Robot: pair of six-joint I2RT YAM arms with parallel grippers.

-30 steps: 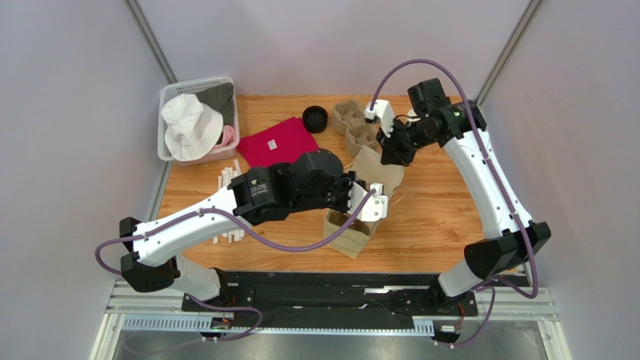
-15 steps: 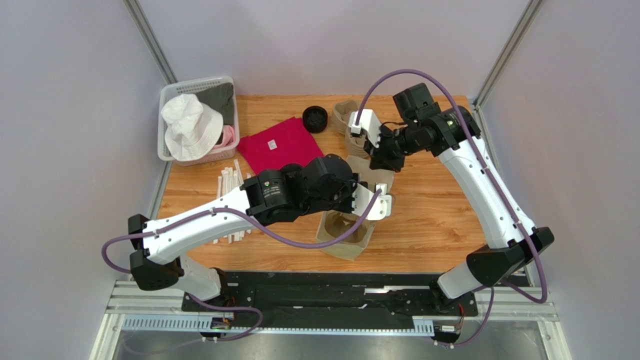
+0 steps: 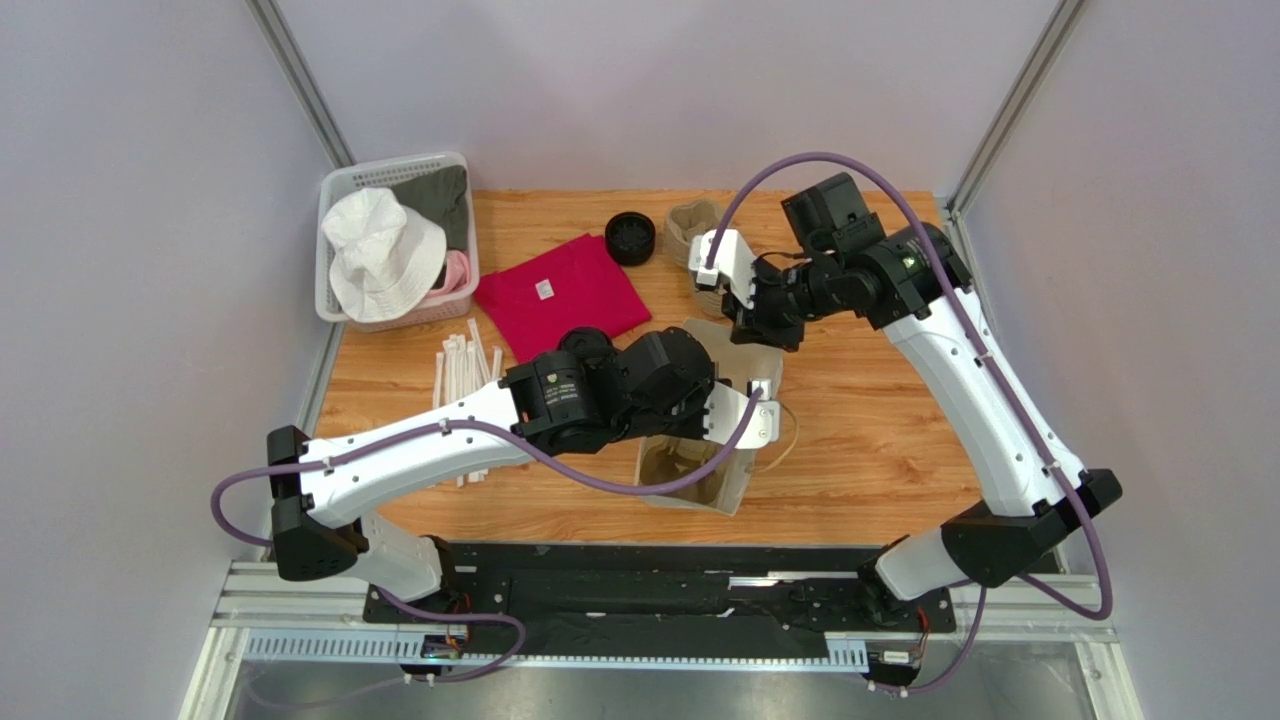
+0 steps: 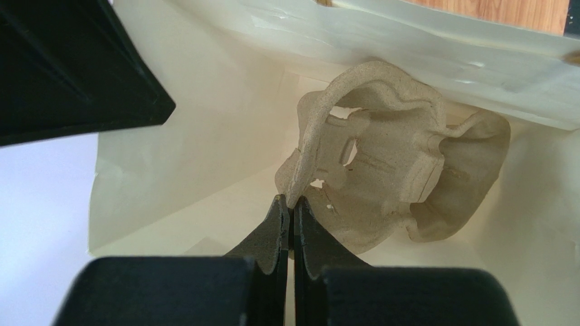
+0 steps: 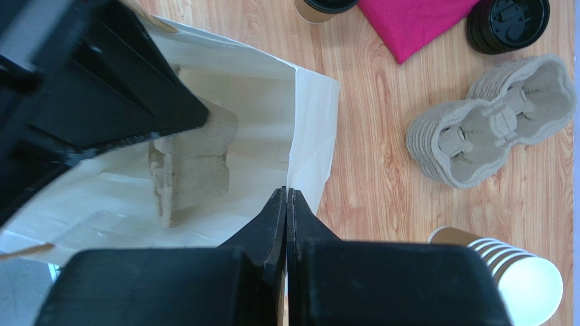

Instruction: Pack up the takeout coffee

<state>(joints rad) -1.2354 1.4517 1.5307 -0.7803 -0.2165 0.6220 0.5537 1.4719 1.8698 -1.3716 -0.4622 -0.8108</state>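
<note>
Top view, left arm: Your left arm point(image 3: 601, 393) lies across the middle of the counter point(image 3: 872, 420). Its end dips into the brown paper bag point(image 3: 732, 488) at 6 o'clock.
Top view, right hand: Your right hand point(image 3: 756, 323) is at the bag's 12 o'clock edge, with its fingers tight together.
Top view, other things: A basket point(image 3: 391, 162) with a white hat point(image 3: 383, 248) sits at 10 o'clock. A pink cloth point(image 3: 564, 293), some black lids point(image 3: 631, 237) and a pile of trays point(image 3: 688, 225) lie from 11 to 12 o'clock.
Left wrist view, left hand: Your left hand point(image 4: 293, 204) is squeezed shut on the rim of one cup tray point(image 4: 388, 170).
Left wrist view, cup tray: It is inside the bag, with the bag's white walls around it.
Right wrist view, right hand: It is pinched shut on the bag's white rim.
Right wrist view, bag: The mouth is open toward 9 o'clock. The cup tray is inside, and your left arm is over it at 10 o'clock.
Right wrist view, takeout coffee: The takeout coffee point(image 5: 325, 7) is outside the bag. It is on the counter at 12 o'clock, just beside the pink cloth, and the picture's top edge cuts it off.
Right wrist view, other things: The black lids are at 1 o'clock and the pile of trays is at 3 o'clock. Stacked open cups point(image 5: 507, 272) are at 4 o'clock.
</note>
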